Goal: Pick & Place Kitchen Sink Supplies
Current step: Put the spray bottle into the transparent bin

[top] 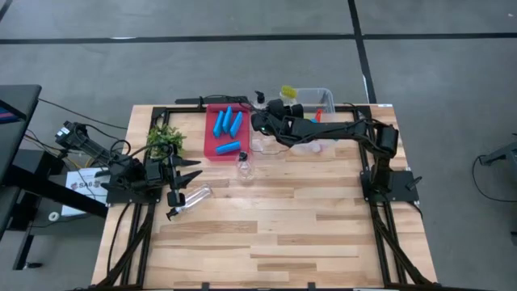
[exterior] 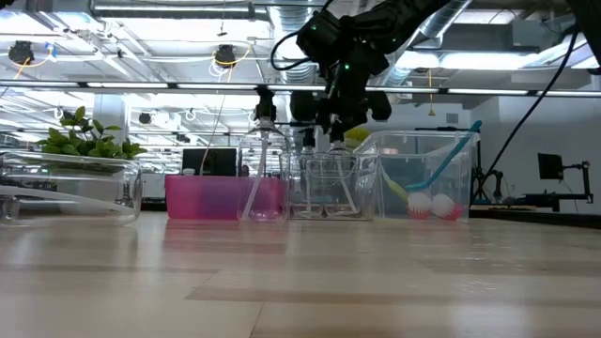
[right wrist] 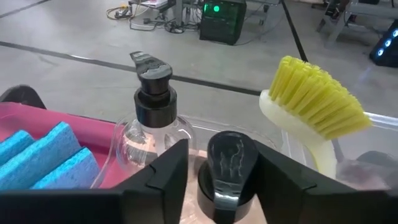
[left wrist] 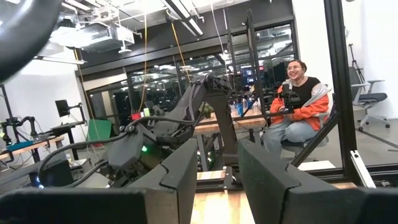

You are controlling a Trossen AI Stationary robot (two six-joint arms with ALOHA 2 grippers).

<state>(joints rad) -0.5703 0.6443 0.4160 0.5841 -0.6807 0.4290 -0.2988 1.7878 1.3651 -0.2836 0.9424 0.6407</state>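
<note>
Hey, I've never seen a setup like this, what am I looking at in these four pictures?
It is a robot with two dark arms working at a wooden table. One picture looks straight down, one looks level across the tabletop, and two come from cameras on the arms' wrists.

On the table are a red tray holding blue sponges, clear bins, brushes including a yellow-green one, clear pump bottles, and a small plant.

The right gripper reaches over a bin at the far edge; its fingers sit on either side of a bottle's black pump top, beside another standing bottle. Whether it grips is unclear.

The left gripper waits open near the table's left edge, holding nothing. A person sits in the room beyond.
</note>
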